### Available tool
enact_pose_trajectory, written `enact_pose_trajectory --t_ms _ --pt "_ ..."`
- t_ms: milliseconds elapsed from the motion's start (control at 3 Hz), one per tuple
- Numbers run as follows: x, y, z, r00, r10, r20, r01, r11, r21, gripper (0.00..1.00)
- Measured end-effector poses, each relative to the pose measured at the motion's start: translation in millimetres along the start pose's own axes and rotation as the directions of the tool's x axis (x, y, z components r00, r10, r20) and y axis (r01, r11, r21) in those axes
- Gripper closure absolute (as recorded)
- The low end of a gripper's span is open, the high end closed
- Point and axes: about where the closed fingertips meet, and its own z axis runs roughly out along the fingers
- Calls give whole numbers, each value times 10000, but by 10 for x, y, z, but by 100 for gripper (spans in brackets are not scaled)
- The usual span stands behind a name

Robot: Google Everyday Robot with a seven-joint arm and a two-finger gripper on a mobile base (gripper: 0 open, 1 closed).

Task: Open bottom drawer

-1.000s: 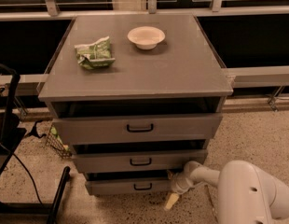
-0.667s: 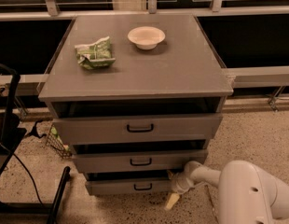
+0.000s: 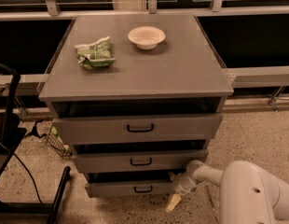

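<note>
Cabinet: one grey cabinet [image 3: 172, 73] with a flat top, standing on a speckled floor [image 3: 256, 134].
Drawers: three, stacked, each with a flat grey front and a dark gap showing above it.
Handles: three small black loops, one centred on each front.
Top drawer: one, top drawer [image 3: 88, 129], the widest and tallest front.
Middle drawer: one, middle drawer [image 3: 98, 162], mid-sized.
Bottom drawer: one, the bottom drawer [image 3: 112, 189], lowest in the stack and nearest the floor, the narrowest front; its handle [image 3: 143, 189] is untouched.
Items on the top: two, one white bowl [image 3: 146, 36] towards the back and one crumpled green packet [image 3: 94, 53] to its left, the two apart.
Arm: one white arm [image 3: 247, 195] reaching in from the lower right.
Gripper: one, the gripper [image 3: 175, 196], low at the right end of the bottom drawer's front, just beside it and clear of the handle.
Grip: wide open, holding nothing.
Left side: one black stand [image 3: 9, 120] and one wire basket [image 3: 58, 143] beside the cabinet.
</note>
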Motion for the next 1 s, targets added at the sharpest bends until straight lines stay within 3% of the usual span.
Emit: enact_pose_trajectory --t_ms 333,667,1000 --pt "69 252 -146 9924 1163 412 -1114 9880 -1068 0" --pt "54 510 -401 9731 2178 747 -1973 9560 -2171 0" --pt "2 712 -638 9559 2798 890 -2412 9211 -3054 0"
